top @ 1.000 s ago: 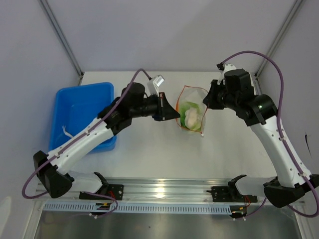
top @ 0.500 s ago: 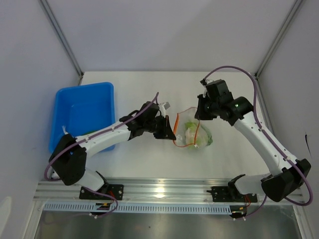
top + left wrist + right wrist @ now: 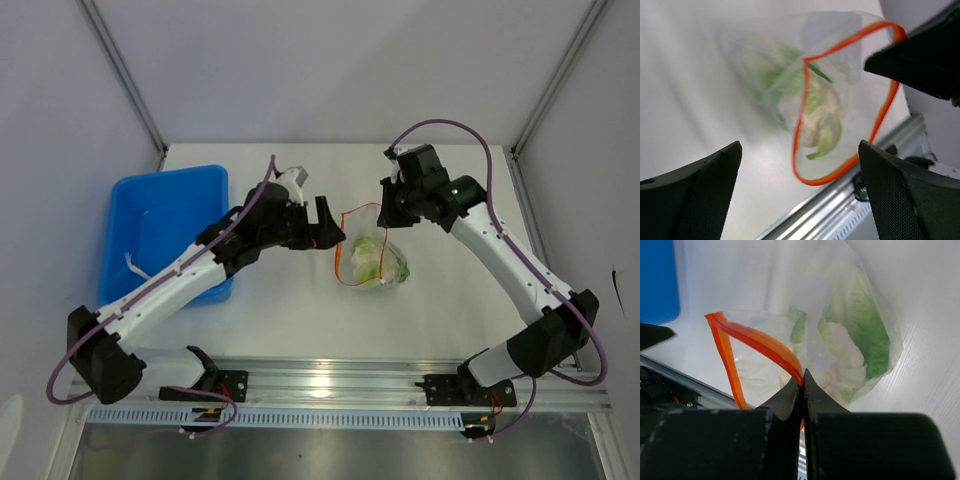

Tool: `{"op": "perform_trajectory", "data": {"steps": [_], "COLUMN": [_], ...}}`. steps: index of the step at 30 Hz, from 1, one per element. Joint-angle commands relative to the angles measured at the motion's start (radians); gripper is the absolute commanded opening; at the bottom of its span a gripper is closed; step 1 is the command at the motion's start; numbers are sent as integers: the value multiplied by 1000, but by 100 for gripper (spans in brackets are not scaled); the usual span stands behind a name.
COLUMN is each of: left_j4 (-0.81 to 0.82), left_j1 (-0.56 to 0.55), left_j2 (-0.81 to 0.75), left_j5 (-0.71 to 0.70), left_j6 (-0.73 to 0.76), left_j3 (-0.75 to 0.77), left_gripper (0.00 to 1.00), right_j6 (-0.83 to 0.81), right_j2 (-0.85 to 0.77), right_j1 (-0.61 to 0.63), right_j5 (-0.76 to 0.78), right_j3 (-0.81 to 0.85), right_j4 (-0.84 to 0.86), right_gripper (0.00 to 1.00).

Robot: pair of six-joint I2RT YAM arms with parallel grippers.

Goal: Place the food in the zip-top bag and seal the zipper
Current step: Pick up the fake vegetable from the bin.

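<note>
The clear zip-top bag (image 3: 372, 262) lies mid-table with the food (image 3: 368, 258), pale white and green leafy pieces, inside it. Its orange-red zipper (image 3: 338, 262) stands apart in an open loop. My right gripper (image 3: 386, 208) is shut on the zipper's far end and holds it up; in the right wrist view the gripper (image 3: 802, 374) pinches the strip (image 3: 757, 340) above the food (image 3: 865, 335). My left gripper (image 3: 330, 225) is open just left of the bag's mouth, touching nothing. Its view looks through the wide jaws (image 3: 799, 145) at the zipper (image 3: 881, 116) and the food (image 3: 822, 117).
A blue bin (image 3: 165, 225) stands at the left, under my left arm, with a small white piece (image 3: 130, 265) in it. An aluminium rail (image 3: 330, 385) runs along the near edge. Grey walls close in the back and both sides.
My left gripper has opened, let go of the bag's mouth and drawn back to the left. The right gripper has carried its end of the zipper a little left, and the bag shifted with it.
</note>
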Motion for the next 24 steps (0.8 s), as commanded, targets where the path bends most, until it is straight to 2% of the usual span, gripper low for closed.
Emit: {"op": "perform_trajectory", "data": {"steps": [1,3,8,9,10,12,16,19,24], "left_j4": [-118,-191,-351,-376,-427,-462,-404,-371,-345], "left_j1": [50,117,376,401,419,481,649,828,978], "left_j2": [-128,-186,-217,-226,-228,-235,-269,-257,-223], "left_j5": [-317,-417,-469,-514,-616,-678,-611,-542,-483], "left_j6": [41,9,-14,-48,-65,-82,-57,-23,-42], "left_j3": [-6,-11,-3,-6,-11,-35,-132,-204,-256], "left_gripper": [100,99,100,99,100,99,100,100,99], "right_j6": [-32,-38,-37,-34,-29,-18,-5,14,28], "right_j2": [35,54,115,121,134,149,178,181,226], "right_j1": [-5,-5,-4,-4,4,11,41,67,84], "right_j5": [-27,-47,-99,-111,-122,-148,-172,-211,-289], "right_j3": [70,81,110,109,107,100,98,66,18], "right_j4": [27,27,28,42,48,59,59,97,146], "right_gripper": [0,0,0,0,0,0,0,0,0]}}
